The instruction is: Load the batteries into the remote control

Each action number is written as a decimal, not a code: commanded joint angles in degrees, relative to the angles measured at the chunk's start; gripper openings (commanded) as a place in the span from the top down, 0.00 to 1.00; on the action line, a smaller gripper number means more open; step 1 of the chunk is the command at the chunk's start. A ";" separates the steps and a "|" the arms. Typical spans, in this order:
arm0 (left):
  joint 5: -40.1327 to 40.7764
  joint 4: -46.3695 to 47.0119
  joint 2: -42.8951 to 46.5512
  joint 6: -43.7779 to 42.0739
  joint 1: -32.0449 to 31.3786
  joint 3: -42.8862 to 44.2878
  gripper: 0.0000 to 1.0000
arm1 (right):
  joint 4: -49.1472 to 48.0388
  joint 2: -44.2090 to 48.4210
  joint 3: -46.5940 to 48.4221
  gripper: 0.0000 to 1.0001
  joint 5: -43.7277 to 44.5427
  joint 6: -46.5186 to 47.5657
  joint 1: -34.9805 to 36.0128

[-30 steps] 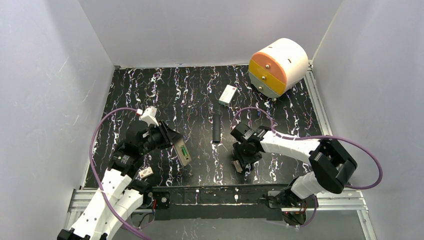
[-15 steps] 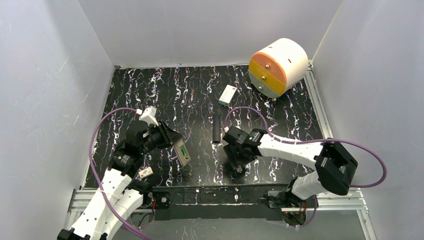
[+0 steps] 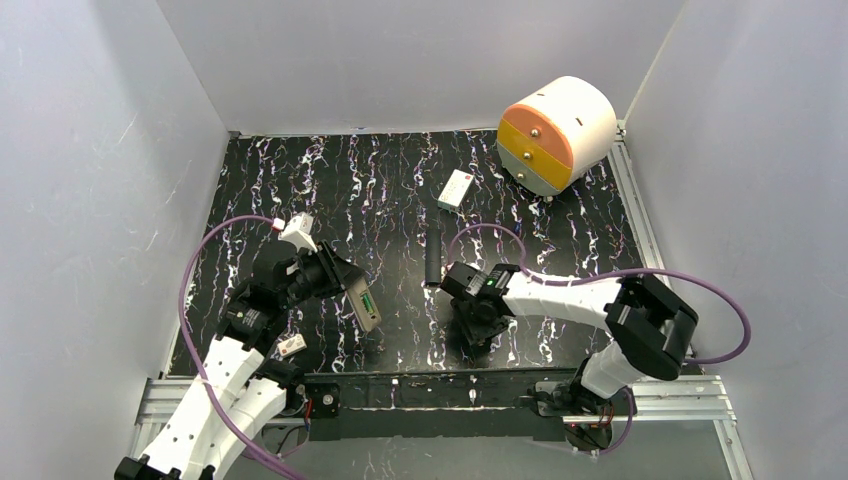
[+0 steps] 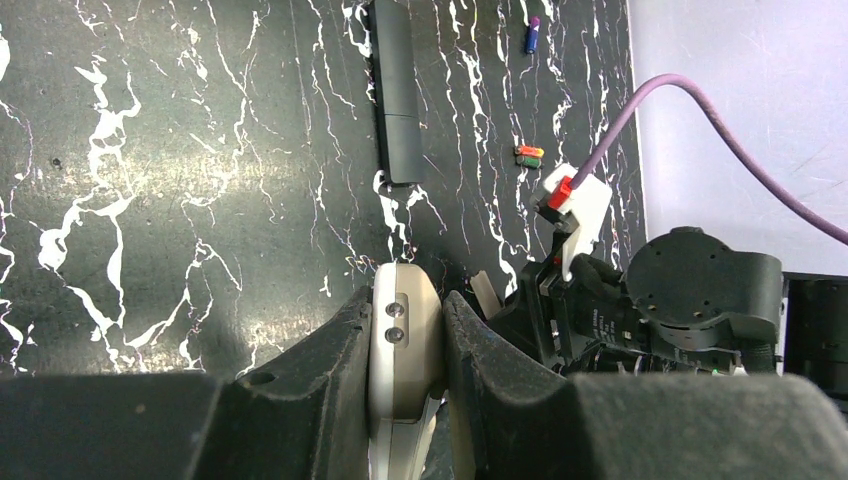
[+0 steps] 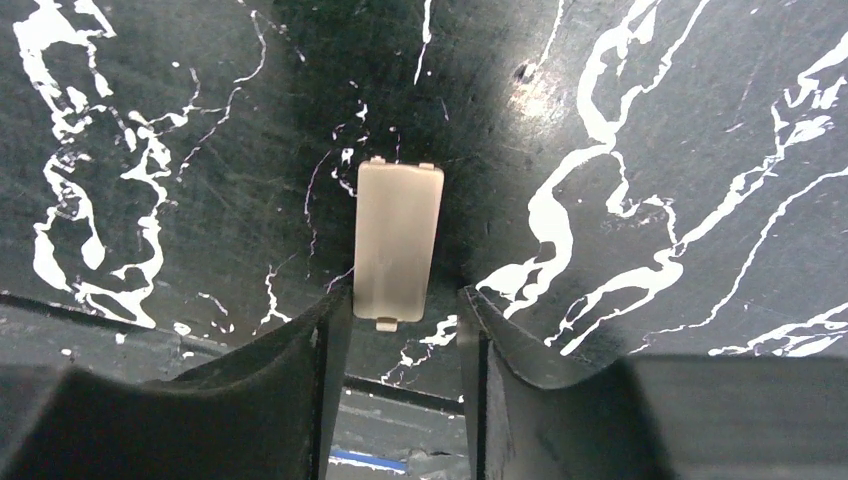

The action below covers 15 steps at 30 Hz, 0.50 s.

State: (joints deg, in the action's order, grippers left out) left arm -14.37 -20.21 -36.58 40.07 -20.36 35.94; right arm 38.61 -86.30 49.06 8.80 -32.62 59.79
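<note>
My left gripper point(image 3: 347, 287) is shut on the remote control point(image 3: 364, 303) and holds it above the table, beige back facing up. A green battery point(image 3: 368, 302) sits in its bay. In the left wrist view the remote point(image 4: 403, 335) is pinched between both fingers. Three loose batteries lie on the table there, a green and an orange one point(image 4: 529, 154) side by side and a blue one point(image 4: 532, 33). My right gripper point(image 3: 477, 328) is open, low over the table. In the right wrist view a beige battery cover point(image 5: 397, 240) lies flat, its near end between the open fingertips point(image 5: 340, 300).
A long black bar point(image 3: 433, 253) lies mid-table, also in the left wrist view point(image 4: 393, 90). A white box with a red mark point(image 3: 455, 189) lies behind it. A white and orange drum point(image 3: 556, 132) stands back right. A small white piece point(image 3: 292, 345) lies by the left arm.
My right arm has swung left and slightly nearer, bringing its gripper down over the beige cover. The left arm and the remote have not moved.
</note>
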 commanded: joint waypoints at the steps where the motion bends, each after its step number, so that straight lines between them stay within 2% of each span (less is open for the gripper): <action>1: 0.04 -0.37 -0.40 -0.26 0.24 1.97 1.00 | -1.48 -1.61 -0.43 0.51 1.07 -1.64 0.32; 5: -0.31 -0.35 -0.54 -0.13 0.26 2.07 1.00 | -2.03 -2.29 -0.67 0.54 2.16 -2.89 0.27; 11: -1.77 1.07 -1.09 0.44 0.24 1.49 1.00 | -1.87 -2.11 -0.88 0.70 3.52 -2.70 0.34; 15: -3.39 3.16 -2.37 1.52 0.25 0.53 1.00 | -2.29 0.61 -0.78 0.75 4.81 -1.65 0.39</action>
State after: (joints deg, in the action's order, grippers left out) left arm -15.22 -19.55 -38.04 40.56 -20.34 35.94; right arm 37.89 -87.70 48.95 10.28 -34.57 59.81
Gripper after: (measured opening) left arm 0.243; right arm 0.360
